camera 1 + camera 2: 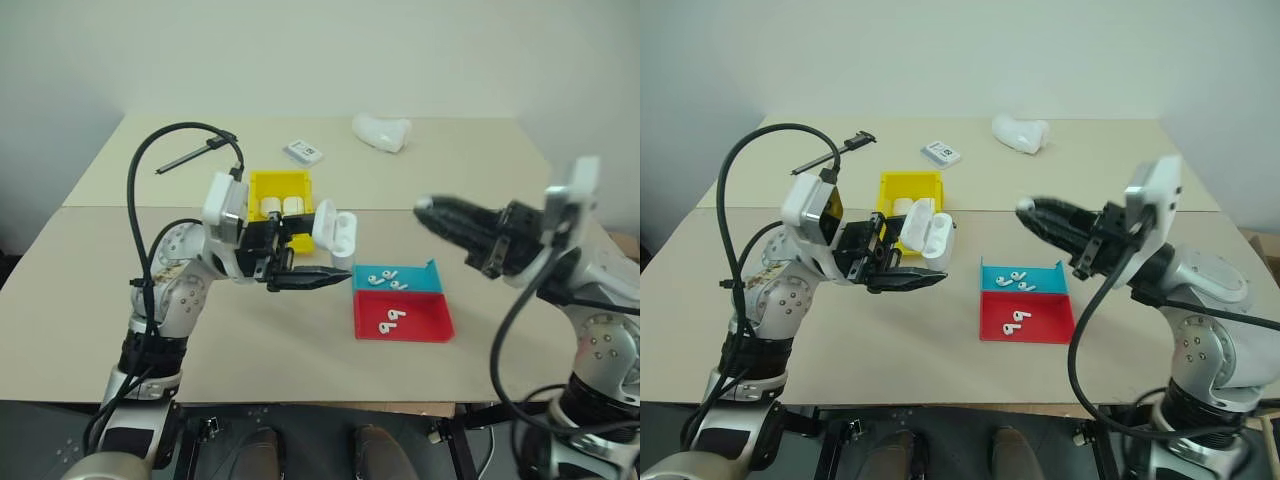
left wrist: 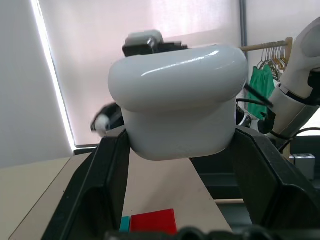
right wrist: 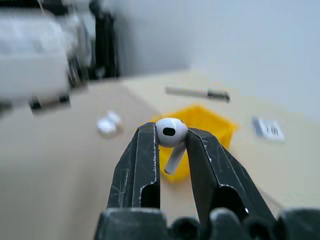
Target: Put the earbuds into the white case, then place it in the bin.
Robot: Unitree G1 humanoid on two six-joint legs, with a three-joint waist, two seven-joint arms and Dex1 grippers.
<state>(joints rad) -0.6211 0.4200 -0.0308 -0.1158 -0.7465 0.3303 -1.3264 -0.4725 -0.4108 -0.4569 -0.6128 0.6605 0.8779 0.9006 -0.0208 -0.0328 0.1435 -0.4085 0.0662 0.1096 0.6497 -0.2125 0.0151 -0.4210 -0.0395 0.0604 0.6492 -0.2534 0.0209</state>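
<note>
Nearest me on the table (image 1: 250, 350) sits a red tray (image 1: 403, 318) with two earbuds (image 1: 390, 318) in it, and a teal tray (image 1: 398, 279) touching its far edge with more of them. Above and left of these trays I see my left pincer (image 1: 330, 272) clenched on the white case (image 1: 337, 233), lid flipped up, held off the table. Just beyond it stands the bin (image 1: 280, 187), yellow, with two white cases (image 1: 281, 206) inside. On the right, my right pincer (image 3: 172, 141) hangs in the air pointing left toward the case, gripping a single earbud (image 3: 171, 135) between its fingers. Far across the table lie a lumpy white object (image 1: 382, 131), a small card box (image 1: 302, 152) and a dark pen-like tool (image 1: 188, 156).
</note>
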